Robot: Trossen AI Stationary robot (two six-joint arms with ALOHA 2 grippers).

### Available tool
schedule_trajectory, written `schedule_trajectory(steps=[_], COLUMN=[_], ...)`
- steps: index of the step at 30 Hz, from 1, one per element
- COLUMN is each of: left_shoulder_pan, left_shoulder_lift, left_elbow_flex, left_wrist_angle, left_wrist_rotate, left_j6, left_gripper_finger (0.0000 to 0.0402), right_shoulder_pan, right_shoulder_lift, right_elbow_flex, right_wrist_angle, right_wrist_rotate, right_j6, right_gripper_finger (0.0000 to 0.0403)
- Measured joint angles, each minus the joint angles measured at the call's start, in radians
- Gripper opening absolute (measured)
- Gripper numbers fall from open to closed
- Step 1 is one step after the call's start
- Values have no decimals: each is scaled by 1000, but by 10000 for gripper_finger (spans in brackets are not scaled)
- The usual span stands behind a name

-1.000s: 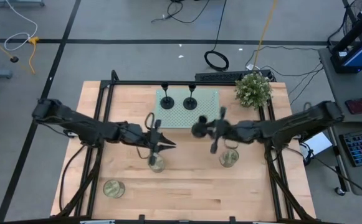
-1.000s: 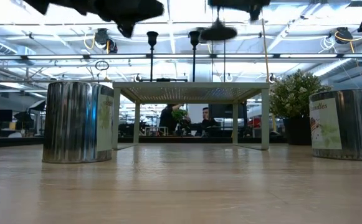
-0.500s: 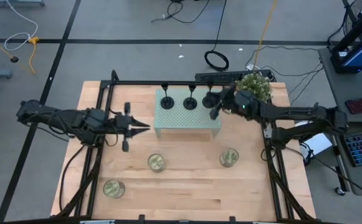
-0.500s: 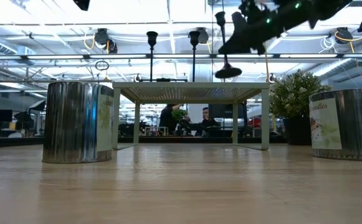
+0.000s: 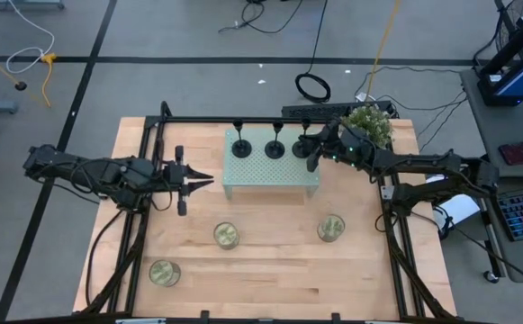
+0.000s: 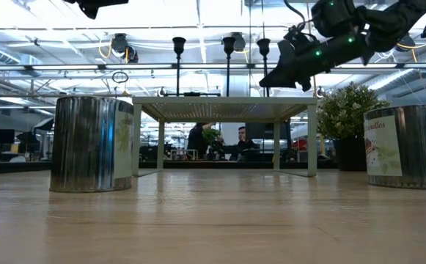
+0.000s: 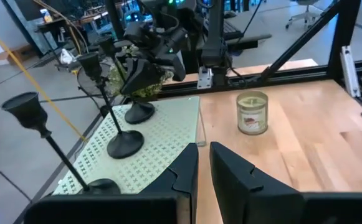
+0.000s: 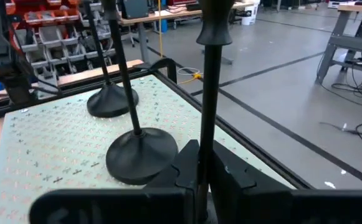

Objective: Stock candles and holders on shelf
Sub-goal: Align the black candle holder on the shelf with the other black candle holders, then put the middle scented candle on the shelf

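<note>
The mint-green shelf (image 5: 270,171) stands at the table's far middle. Two black holders (image 5: 240,146) (image 5: 275,146) stand by their disc bases along its far edge. My right gripper (image 5: 313,151) is shut on the third holder (image 5: 304,144) at the shelf's far right corner. My left gripper (image 5: 205,181) is slightly open and empty, just left of the shelf, above the table. Three glass candles (image 5: 226,236) (image 5: 331,228) (image 5: 164,273) stand on the wood nearer the front. My right gripper pinches the third holder's thin stem (image 8: 209,124) between its two fingers, low on the stem. The fingers come from the table's right, slanting down, and lie across the stem. The holder stands upright, and in the left wrist view its disc base (image 7: 140,112) rests on the shelf top.
A bushy potted plant (image 5: 366,129) stands at the far right corner, close behind my right arm. A black frame runs along the table's left, far and right sides. People sit in the room beyond the table (image 6: 238,143).
My right gripper has carried the third holder from over the table's middle toward the far edge and down, so its base has come from above the shelf onto the shelf's far right corner. My left gripper has moved from above the middle candle toward the left and far.
</note>
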Motion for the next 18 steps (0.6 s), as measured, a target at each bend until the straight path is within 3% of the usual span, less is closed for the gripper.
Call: schedule_trajectory(steps=[6,18], left_shoulder_pan=[0,0], left_shoulder_lift=[1,1], left_elbow_flex=[0,0], left_wrist_angle=[-1,-80], left_wrist_rotate=[-3,-2], left_j6=[0,2], left_gripper_finger=[47,47], right_shoulder_pan=[-4,12], right_shoulder_lift=[0,-46], right_elbow_flex=[-13,-14], right_wrist_angle=[-11,-22], right_wrist_rotate=[-3,-25], right_j6=[11,-19], right_gripper_finger=[37,153])
